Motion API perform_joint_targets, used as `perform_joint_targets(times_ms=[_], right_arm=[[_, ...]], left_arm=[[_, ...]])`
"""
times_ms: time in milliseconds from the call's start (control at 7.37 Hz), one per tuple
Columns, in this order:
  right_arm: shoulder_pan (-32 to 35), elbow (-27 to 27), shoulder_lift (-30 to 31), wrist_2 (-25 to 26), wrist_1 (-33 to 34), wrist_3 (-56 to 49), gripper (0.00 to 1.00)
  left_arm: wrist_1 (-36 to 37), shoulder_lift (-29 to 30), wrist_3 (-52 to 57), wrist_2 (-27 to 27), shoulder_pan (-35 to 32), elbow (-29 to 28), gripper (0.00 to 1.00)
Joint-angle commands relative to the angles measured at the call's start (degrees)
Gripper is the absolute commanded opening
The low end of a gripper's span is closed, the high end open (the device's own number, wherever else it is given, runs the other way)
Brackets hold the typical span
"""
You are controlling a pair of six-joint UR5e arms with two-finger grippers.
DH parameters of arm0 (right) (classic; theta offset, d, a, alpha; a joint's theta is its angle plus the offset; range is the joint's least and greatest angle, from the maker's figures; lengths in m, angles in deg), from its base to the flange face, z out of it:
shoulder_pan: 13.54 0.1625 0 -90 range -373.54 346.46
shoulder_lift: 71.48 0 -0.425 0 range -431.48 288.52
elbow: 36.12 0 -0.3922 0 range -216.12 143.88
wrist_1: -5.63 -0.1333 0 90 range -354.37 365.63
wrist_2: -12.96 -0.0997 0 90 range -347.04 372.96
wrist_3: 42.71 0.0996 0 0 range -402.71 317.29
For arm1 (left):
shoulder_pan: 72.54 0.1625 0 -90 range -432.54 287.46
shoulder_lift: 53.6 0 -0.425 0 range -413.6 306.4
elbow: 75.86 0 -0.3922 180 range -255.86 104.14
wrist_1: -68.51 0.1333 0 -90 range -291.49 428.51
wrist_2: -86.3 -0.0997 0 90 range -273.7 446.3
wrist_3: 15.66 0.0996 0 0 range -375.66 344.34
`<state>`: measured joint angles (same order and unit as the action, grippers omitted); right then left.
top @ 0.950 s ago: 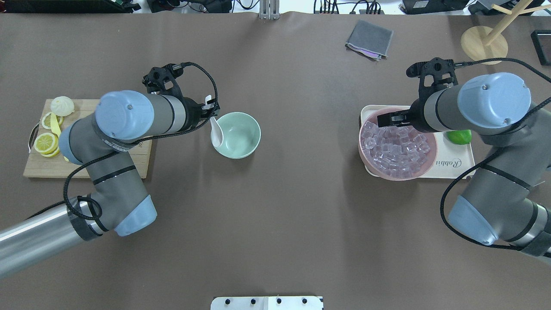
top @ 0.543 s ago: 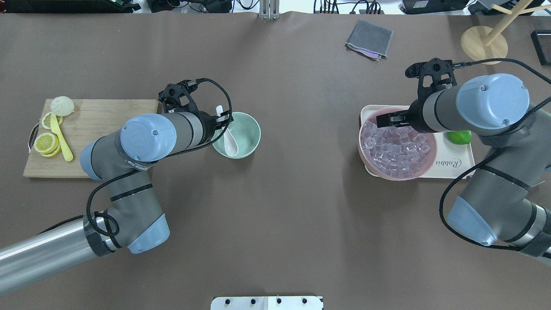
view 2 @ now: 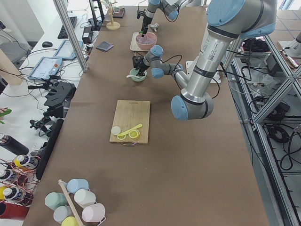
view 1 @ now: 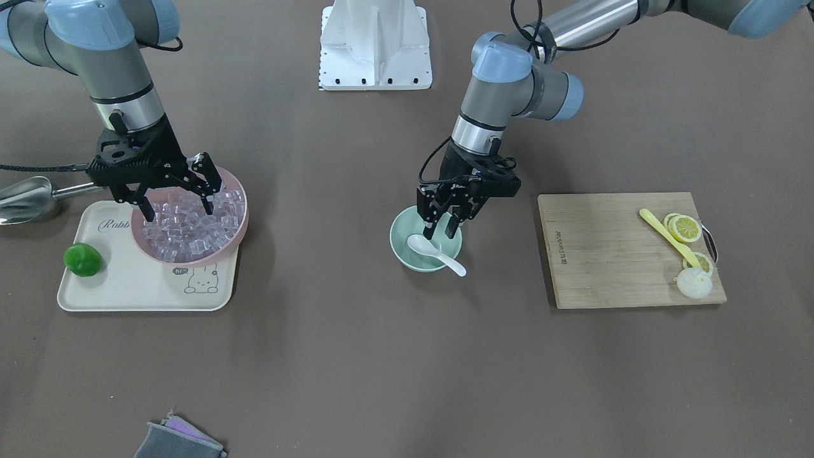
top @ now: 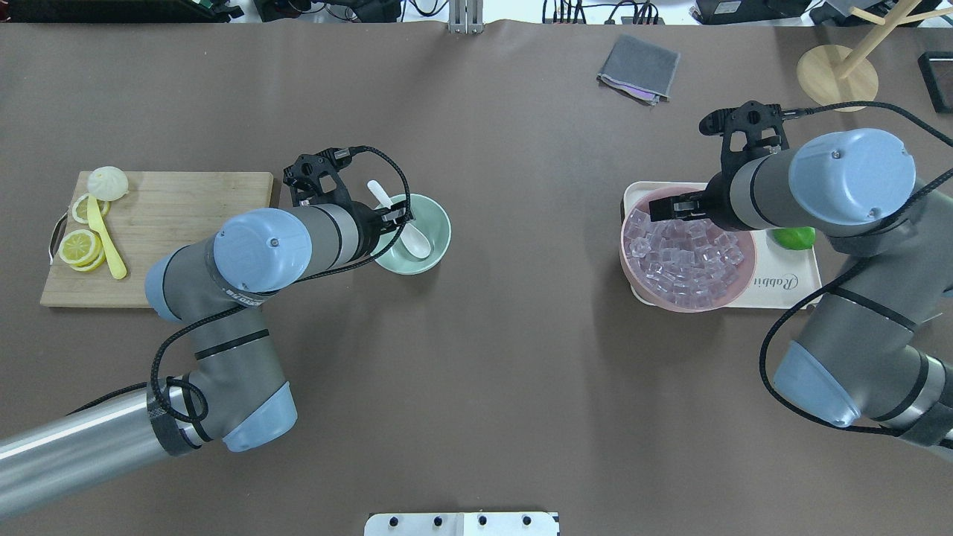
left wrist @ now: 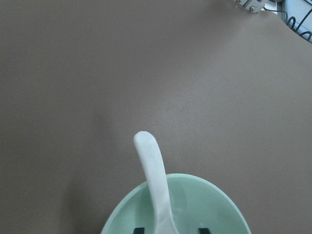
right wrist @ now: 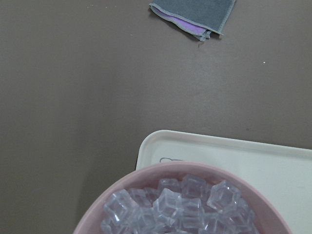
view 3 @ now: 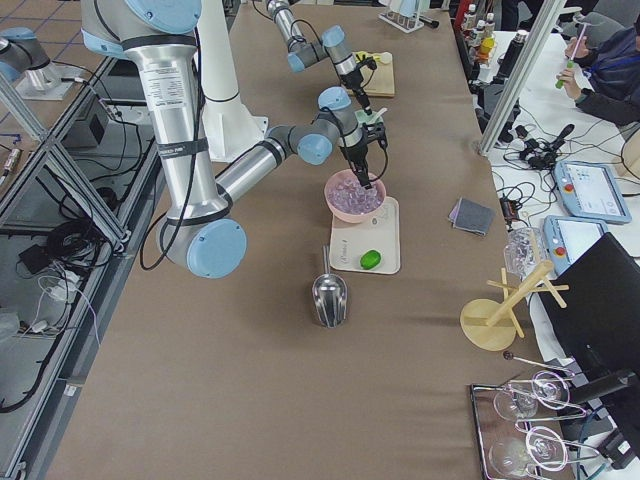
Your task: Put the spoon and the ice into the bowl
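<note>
We start at the right claw (view 1: 178,210), at the left of the front-facing frame. Its fingers are spread wide and point down at a slant over the ice (view 1: 191,238), tips at the top of the heap. Whether they touch a cube we cannot tell.

The ice lies directly beneath, heaped in the pink bowl (view 1: 240,219) on the tray (view 1: 127,289). We judge the next move to be a short drop and a pinch on one cube. The cubes have no long axis to speak of, crowd against one another and look glossy, so we expect a slippery, cramped grasp. This arm is by far the nearer to the ice.

Out to the right, well apart across the brown tabletop (view 1: 331,305), stands the bowl (view 1: 413,262). The spoon (view 1: 421,242) already lies in it, scoop on the bottom and handle leaning over the rim toward the lower right. The left claw (view 1: 442,230) hovers just above the scoop, spread and holding nothing. The room over the bowl is thus taken, and we judge this claw must lift away before a cube can be brought in.
</note>
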<state>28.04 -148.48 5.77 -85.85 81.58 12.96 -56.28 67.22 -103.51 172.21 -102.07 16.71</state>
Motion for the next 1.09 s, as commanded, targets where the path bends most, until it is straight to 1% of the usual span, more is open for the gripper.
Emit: perform_joint_targets(times_ms=[0,136,271,407,543,679,814,950], right_arm=[[-0.27,0.04,0.35,-0.07,0.51,2.58,0.99],[-0.53,-0.14,0.96,0.10,0.52,4.25,0.99],[-1.49,0.03,1.31,0.80,0.52,7.32,0.98],[-3.33,0.47,1.40,3.59,0.52,7.87,0.98],[-4.13,0.65,1.32,4.58,0.52,8.66,0.97],[-5.01,1.69,1.23,7.28,0.43,8.58,0.88],[-5.62,2.66,0.79,8.44,-0.01,8.49,0.78],[-5.72,3.45,0.36,8.45,-0.10,8.14,0.72]], left_arm=[[4.51,-2.33,13.33,7.89,-4.44,5.91,0.99],[9.86,-4.43,20.03,21.18,-11.79,8.30,0.99],[11.05,-7.15,30.27,30.89,-18.82,8.32,0.99],[11.14,-10.75,40.30,34.12,-23.33,8.23,0.99],[11.06,-13.04,45.62,35.19,-25.47,8.23,0.99],[10.97,-13.94,46.10,35.12,-25.84,8.32,0.99],[10.97,-14.03,46.11,35.03,-25.84,8.41,0.99],[10.97,-14.12,46.02,34.94,-25.84,8.41,0.99]])
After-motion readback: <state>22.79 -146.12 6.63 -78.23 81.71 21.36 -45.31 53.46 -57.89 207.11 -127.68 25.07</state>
